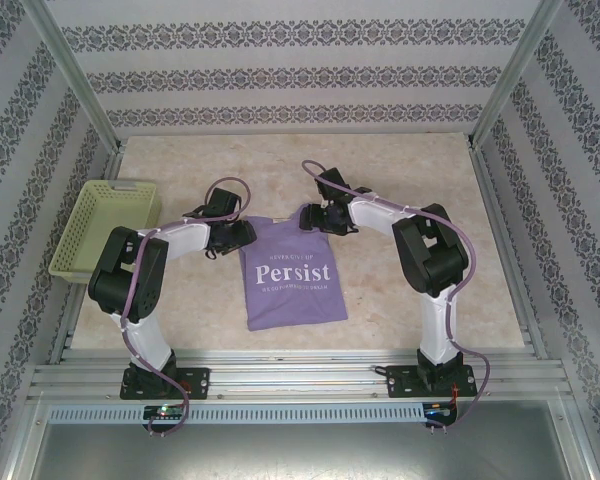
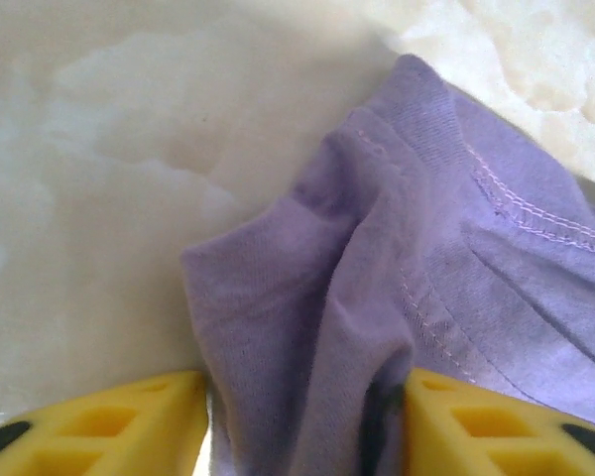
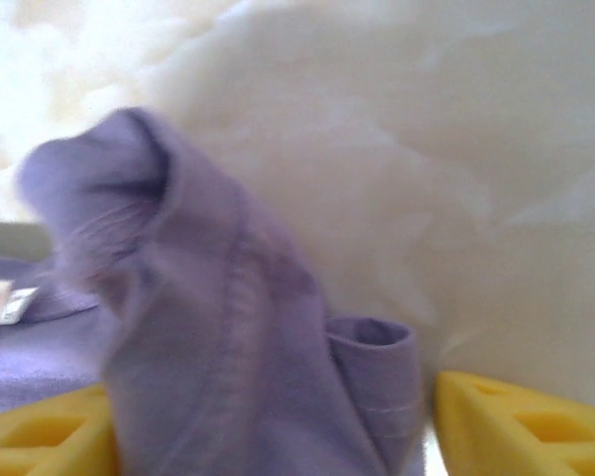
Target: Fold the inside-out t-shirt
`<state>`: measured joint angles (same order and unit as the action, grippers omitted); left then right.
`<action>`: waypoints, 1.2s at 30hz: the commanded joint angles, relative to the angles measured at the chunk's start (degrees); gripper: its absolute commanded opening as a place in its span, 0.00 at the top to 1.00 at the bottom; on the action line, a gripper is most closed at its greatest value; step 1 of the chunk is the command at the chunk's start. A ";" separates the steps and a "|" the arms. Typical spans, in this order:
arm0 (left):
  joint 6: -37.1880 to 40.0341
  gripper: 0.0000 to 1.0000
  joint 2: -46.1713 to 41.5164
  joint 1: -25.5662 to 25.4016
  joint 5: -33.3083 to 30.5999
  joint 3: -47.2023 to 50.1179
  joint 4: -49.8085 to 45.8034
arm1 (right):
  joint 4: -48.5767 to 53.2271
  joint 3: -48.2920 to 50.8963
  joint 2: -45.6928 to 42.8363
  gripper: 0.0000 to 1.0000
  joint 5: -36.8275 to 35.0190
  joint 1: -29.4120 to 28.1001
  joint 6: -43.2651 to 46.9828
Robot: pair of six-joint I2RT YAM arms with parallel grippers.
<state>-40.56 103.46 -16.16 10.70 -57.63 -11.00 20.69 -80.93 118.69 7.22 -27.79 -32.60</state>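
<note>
Bright, even light, soft shadows; right wrist view blurs the t-shirt (image 3: 198, 327) and washes out at upper left

Purple t-shirt (image 2: 397, 297): bunched, creased, seam stitching visible, lying on pale marbled worktop (image 2: 89, 198). Yellow jaws at bottom edge, one either side of the cloth.

Walls (image 1: 280, 80): pale wallpaper banded with dark grey floral stripes, beyond and to either side of the jaws.
Table (image 1: 400, 300): cream marbled top beneath the jaws, edged by aluminium rails (image 1: 300, 380).
Light: bright, even.
</note>
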 commanded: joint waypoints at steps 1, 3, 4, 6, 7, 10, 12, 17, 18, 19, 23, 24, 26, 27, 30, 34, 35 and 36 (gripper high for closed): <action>0.37 0.60 6.66 -0.70 7.33 0.56 11.95 | -2.85 -0.18 4.50 0.35 7.52 -3.38 -1.09; 0.32 0.66 6.49 -0.71 8.34 1.02 13.42 | -4.85 1.07 4.90 0.41 9.51 -3.92 -3.21; 0.38 0.69 6.33 -0.66 8.64 1.24 13.78 | -4.84 1.42 4.96 0.45 8.86 -4.23 -3.76; 0.48 0.73 6.08 -0.67 9.27 1.29 14.30 | -4.11 1.65 4.92 0.50 6.71 -4.87 -3.57; 0.52 0.75 6.05 -0.70 9.76 1.48 14.71 | -4.14 1.80 4.85 0.53 6.35 -5.07 -3.43; 0.17 0.80 5.83 -0.66 11.96 1.91 16.54 | -5.32 2.28 4.66 0.59 8.02 -5.49 -3.44; -0.09 0.83 5.71 -0.78 13.18 2.23 17.44 | -4.98 2.01 4.44 0.61 8.07 -6.31 -3.31; 0.03 0.91 3.47 -0.94 14.43 3.58 18.15 | -4.15 2.39 3.06 0.64 6.72 -8.19 -3.13; 0.20 0.93 2.83 -0.93 14.01 4.06 17.91 | -4.23 3.04 2.55 0.67 5.82 -8.17 -3.37; 0.33 0.95 1.99 -0.90 13.52 4.47 17.42 | -4.25 3.94 1.78 0.70 4.56 -7.91 -3.58; 0.90 1.00 -1.32 -0.61 11.21 6.71 15.84 | -8.97 10.01 -2.93 0.84 2.71 -5.79 -5.57; 0.84 1.00 -2.38 -0.47 10.73 7.53 15.77 | -10.44 12.01 -4.58 0.89 2.73 -5.25 -5.80; 0.63 1.00 -4.24 -0.01 9.81 8.89 15.58 | -12.41 14.63 -7.39 0.99 2.19 -4.60 -5.51; 0.40 1.00 -5.17 0.23 9.57 9.71 15.74 | -13.28 15.94 -9.18 1.00 1.62 -4.47 -5.26; 0.18 1.00 -7.87 1.13 9.67 11.25 16.73 | -16.07 19.20 -13.78 1.00 1.23 -3.88 -5.51; 0.75 1.00 -11.20 1.80 9.54 10.53 15.37 | -19.44 22.50 -18.95 1.00 2.39 -2.11 -6.78; 0.87 1.00 -11.92 1.91 9.40 10.31 15.03 | -19.61 22.56 -19.91 1.00 2.16 -2.01 -6.73; 1.03 1.00 -12.63 2.05 9.28 10.09 14.83 | -19.54 22.59 -20.82 1.00 1.92 -1.95 -6.46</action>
<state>-40.49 93.62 -15.07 20.80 -46.61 4.16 4.56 -58.89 101.51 8.97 -30.46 -38.46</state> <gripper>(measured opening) 0.048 0.060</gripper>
